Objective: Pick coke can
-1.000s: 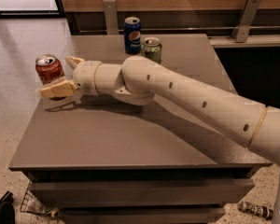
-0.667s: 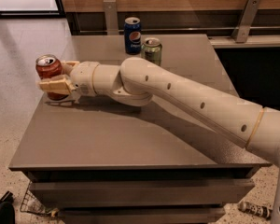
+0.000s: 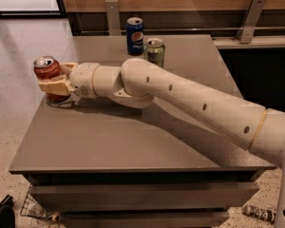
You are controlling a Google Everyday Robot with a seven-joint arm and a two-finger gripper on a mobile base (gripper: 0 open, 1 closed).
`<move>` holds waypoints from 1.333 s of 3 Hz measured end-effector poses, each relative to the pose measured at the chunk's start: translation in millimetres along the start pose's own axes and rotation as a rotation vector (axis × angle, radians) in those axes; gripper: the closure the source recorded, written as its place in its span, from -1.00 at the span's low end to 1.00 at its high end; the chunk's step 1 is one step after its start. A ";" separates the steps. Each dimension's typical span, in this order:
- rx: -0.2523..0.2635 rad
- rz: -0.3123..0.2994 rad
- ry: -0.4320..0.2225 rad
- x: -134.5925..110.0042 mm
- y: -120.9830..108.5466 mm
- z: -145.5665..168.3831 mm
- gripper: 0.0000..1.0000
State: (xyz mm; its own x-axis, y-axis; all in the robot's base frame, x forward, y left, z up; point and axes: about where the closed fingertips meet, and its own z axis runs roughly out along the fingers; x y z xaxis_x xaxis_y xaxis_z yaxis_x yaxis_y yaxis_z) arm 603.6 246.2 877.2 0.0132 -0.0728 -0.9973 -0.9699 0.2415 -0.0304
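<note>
Gripper (image 3: 53,80) gripped the coke can (image 3: 46,68) side-on at mid-body, near the table's (image 3: 133,141) left edge, likely for an upright lift, well apart from Pepsi can (image 3: 135,34) and green can (image 3: 155,52).

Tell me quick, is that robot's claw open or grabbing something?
The gripper: closed on the coke can, at the left edge of the table.
</note>
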 end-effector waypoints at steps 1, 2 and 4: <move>-0.002 0.000 0.000 -0.4 1.0 1.0 1.00; -0.008 -0.001 -0.013 -7.3 1.4 -2.2 1.00; -0.023 -0.046 0.022 -86.9 6.8 -39.1 1.00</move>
State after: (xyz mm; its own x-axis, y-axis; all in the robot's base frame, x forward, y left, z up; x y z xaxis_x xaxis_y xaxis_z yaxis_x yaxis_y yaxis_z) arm 586.3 216.3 966.2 0.0524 -0.1046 -0.9931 -0.9738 0.2150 -0.0740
